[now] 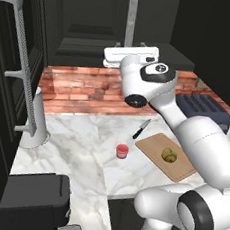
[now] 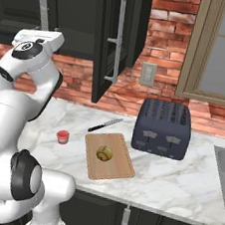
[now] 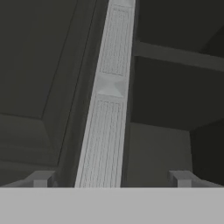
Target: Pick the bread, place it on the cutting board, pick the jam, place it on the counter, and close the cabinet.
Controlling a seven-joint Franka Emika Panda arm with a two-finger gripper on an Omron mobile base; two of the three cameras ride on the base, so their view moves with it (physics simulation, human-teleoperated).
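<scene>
The bread rests on the cutting board. Left of the board, the jam stands upright on the counter. My gripper is open and raised high at the cabinet. A vertical silver handle runs between its fingertips. A panelled door face lies left of that handle, and a dark interior with a shelf lies to its right. The cabinet's right door stands open over the counter.
A dark blue toaster sits right of the board, and a knife lies behind it. A grey canister and a black appliance stand at the left. A tall dark door with a bar handle is at far left.
</scene>
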